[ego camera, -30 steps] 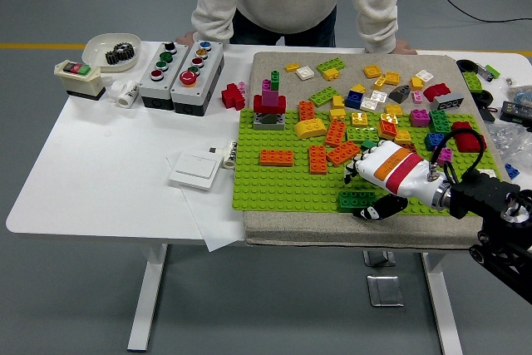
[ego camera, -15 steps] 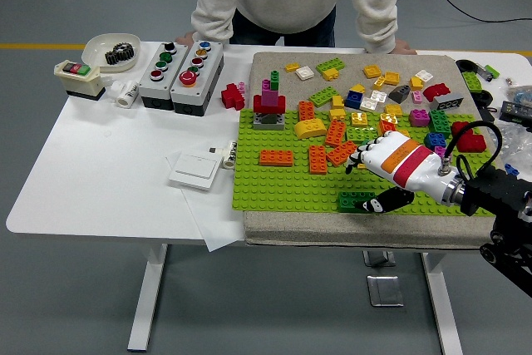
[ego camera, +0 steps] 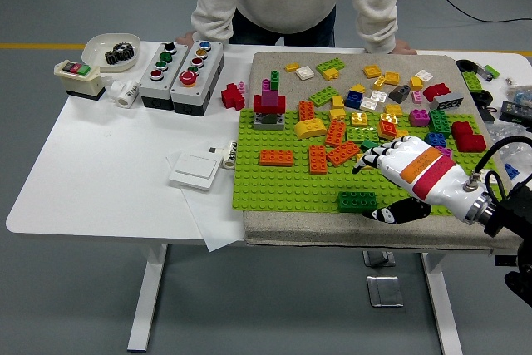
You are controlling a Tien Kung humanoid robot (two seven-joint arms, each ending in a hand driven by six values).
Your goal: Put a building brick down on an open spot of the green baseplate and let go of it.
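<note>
A dark green brick (ego camera: 357, 200) sits on the near edge of the green baseplate (ego camera: 274, 187), with bare studs around it. My right hand (ego camera: 384, 185), white with an orange and red band, hovers just right of that brick with fingers spread and thumb low, holding nothing. Several orange bricks (ego camera: 276, 157) and a yellow curved one (ego camera: 310, 128) stand on the plate further back. A red and magenta tower (ego camera: 269, 102) rises at the plate's far left corner. The left arm is out of view.
Loose bricks of many colours (ego camera: 378, 81) lie on the grey mat behind the baseplate. Two button boxes (ego camera: 181, 64), a white switch plate (ego camera: 195, 169) and a bowl with a gear (ego camera: 114, 50) occupy the table's left. A person stands at the far side, hands resting on the table edge.
My right hand has let go of the dark green brick and drawn back to the right and slightly up. The brick stays on the baseplate's near edge.
</note>
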